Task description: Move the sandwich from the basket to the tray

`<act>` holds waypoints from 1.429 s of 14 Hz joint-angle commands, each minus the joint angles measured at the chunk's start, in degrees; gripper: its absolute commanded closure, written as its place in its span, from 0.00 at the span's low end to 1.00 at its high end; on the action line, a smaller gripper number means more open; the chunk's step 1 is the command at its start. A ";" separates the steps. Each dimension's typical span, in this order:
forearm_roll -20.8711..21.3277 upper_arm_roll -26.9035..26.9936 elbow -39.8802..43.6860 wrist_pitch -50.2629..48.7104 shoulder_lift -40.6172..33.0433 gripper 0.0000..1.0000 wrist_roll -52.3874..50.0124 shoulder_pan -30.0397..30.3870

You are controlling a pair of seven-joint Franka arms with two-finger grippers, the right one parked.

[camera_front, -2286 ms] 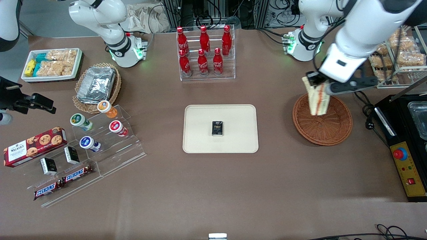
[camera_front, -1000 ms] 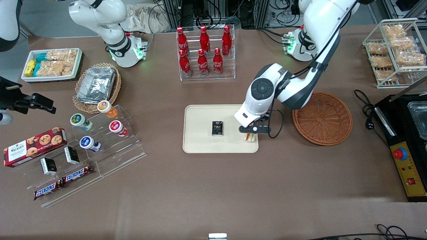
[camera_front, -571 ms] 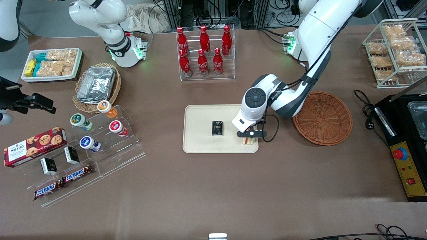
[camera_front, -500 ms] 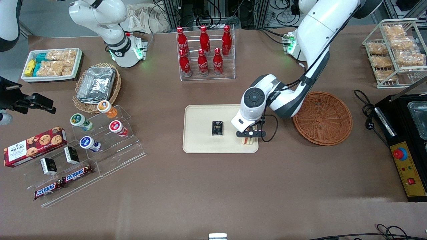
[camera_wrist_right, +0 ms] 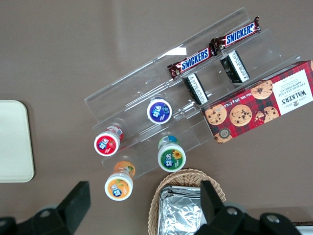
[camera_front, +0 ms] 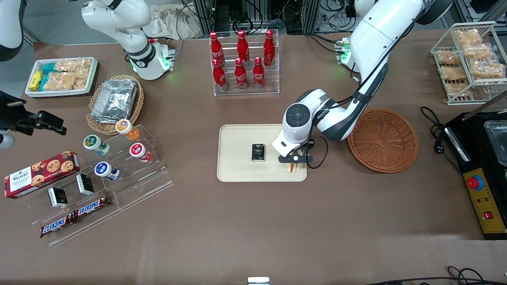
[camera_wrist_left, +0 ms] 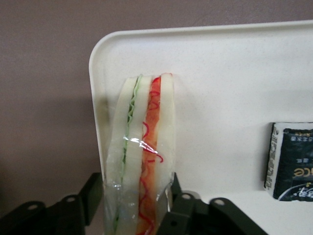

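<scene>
one gripper (camera_front: 295,159) clamps the wrapped sandwich (camera_wrist_left: 142,156) upright over the tray (camera_front: 237,136) corner nearest the basket (camera_front: 383,140).

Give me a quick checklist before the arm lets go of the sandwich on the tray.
1. End effector shut on the sandwich: ok.
2. Sandwich over the tray, near its corner toward the basket: ok.
3. Sandwich touching the tray surface: cannot tell.
4. Clear of the black packet: ok, they are apart.
5. Margin to the tray rim: not ok, sandwich sits very close to it.
6. Basket emptied: ok.
</scene>
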 commanded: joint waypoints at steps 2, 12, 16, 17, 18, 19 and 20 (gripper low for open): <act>1.13 -0.12 1.35 -0.47 -1.03 0.00 -1.98 -0.11; -12.30 2.24 17.60 -25.77 -17.36 0.00 -0.57 6.04; -17.24 15.42 17.08 -33.31 -29.40 0.00 10.37 3.06; -17.24 18.05 16.99 -34.99 -31.51 0.00 14.33 2.62; -17.24 20.08 16.03 -35.27 -33.27 0.00 17.59 2.18; -17.15 22.19 14.72 -35.36 -35.03 0.00 21.28 1.74; -17.15 24.73 13.40 -35.97 -36.61 0.00 27.06 1.56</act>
